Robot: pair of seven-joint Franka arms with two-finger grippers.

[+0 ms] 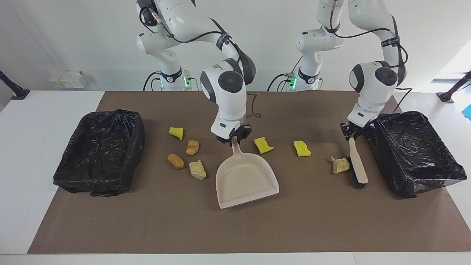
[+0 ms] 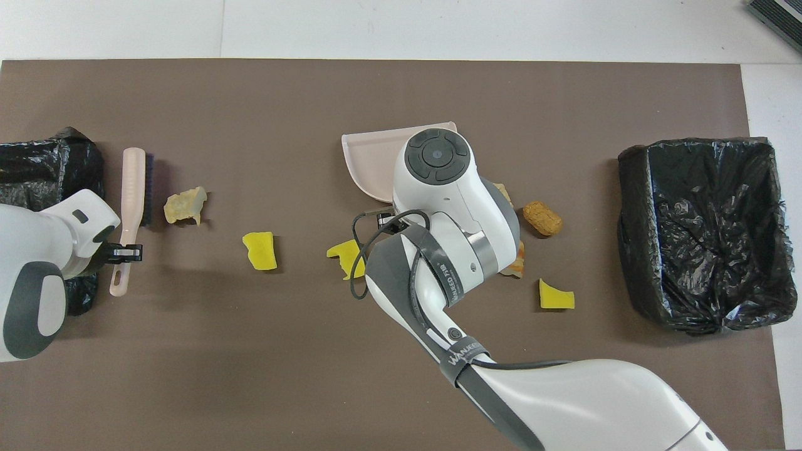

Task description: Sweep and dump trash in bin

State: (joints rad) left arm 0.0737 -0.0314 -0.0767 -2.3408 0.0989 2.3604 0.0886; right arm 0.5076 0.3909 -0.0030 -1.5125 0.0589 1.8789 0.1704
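Two black-lined bins (image 1: 99,151) (image 1: 414,151) flank the brown mat (image 1: 243,224). The right gripper (image 1: 234,140) clamps the beige dustpan (image 1: 245,178) by its handle; the left gripper (image 1: 351,133) clamps a brush (image 1: 357,165) near one tan lump (image 1: 340,165). The other trash (image 1: 191,156) lies scattered around the dustpan.
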